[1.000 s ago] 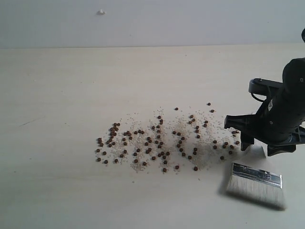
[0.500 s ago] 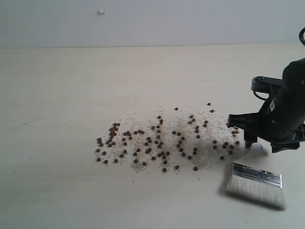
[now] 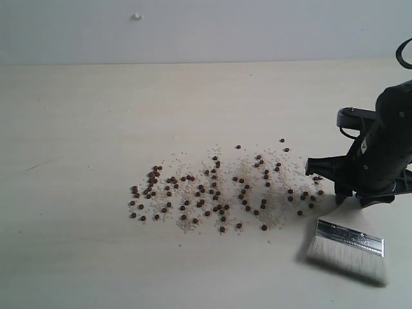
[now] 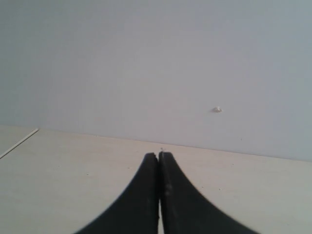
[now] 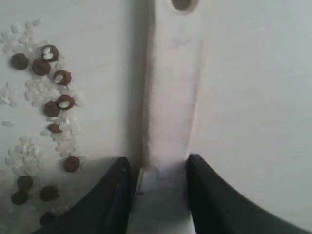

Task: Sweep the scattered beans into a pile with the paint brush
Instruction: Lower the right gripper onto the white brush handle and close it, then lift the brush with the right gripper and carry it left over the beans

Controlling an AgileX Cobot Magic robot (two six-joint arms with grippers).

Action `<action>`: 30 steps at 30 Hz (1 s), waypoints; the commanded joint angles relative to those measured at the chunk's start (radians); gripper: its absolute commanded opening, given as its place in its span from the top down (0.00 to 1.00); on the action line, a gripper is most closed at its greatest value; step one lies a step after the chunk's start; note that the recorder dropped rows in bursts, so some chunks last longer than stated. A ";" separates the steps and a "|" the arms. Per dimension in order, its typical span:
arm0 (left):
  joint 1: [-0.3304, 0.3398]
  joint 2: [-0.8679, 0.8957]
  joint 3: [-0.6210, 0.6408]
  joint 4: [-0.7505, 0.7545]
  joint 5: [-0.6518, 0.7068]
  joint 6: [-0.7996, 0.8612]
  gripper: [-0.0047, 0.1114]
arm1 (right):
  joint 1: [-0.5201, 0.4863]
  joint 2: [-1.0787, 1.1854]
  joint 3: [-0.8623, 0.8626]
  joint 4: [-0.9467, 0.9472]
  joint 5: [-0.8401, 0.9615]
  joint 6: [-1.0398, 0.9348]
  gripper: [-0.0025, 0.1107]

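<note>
A: Where's your paint brush (image 3: 351, 238)?
B: Right of the beans (image 3: 219, 208), bristles down by the tabletop (image 3: 96, 116). Your right gripper (image 3: 355, 199) is clamped on the handle.
A: Beans?
B: Scattered mid-tabletop, whitish grit (image 3: 172, 212) among them.
A: Your left gripper (image 4: 158, 158)?
B: Tips pressed together.

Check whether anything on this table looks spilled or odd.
The beans lie scattered across the middle of the table, mixed with fine whitish grit, not in a pile. The brush rests at their right edge in the exterior view, its handle clamped by the right gripper. Nothing looks damaged.
</note>
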 commanded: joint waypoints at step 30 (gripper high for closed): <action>0.001 -0.006 -0.002 -0.001 -0.004 0.003 0.96 | 0.002 -0.121 -0.054 0.128 0.131 -0.453 0.98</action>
